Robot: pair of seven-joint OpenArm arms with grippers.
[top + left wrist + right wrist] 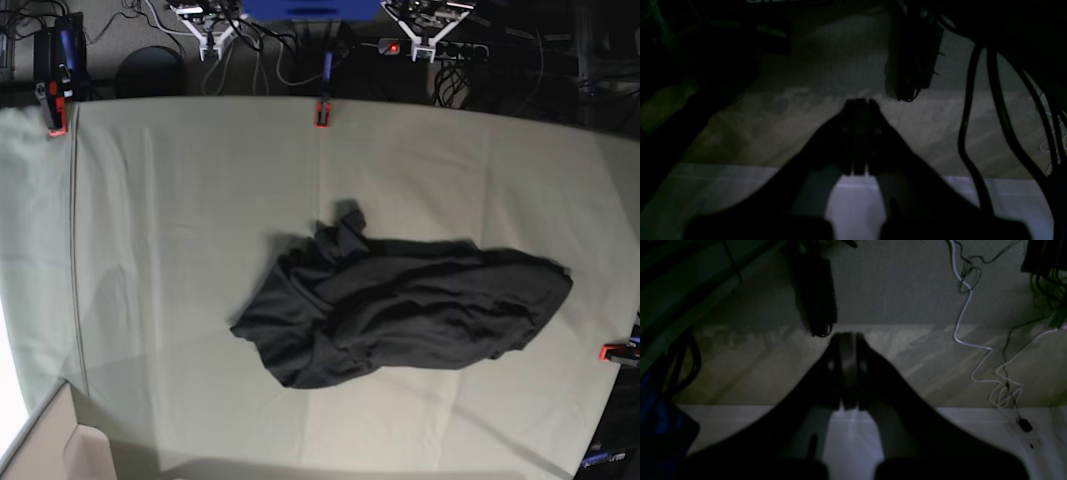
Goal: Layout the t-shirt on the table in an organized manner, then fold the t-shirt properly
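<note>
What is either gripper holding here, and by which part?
Nothing. The left gripper and right gripper are both shut on nothing, away from the table. The t-shirt lies crumpled there, untouched.

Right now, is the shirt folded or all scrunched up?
Scrunched up. The shirt lies in a wrinkled heap on the table, with no neat edges or flat sleeves showing.
</note>
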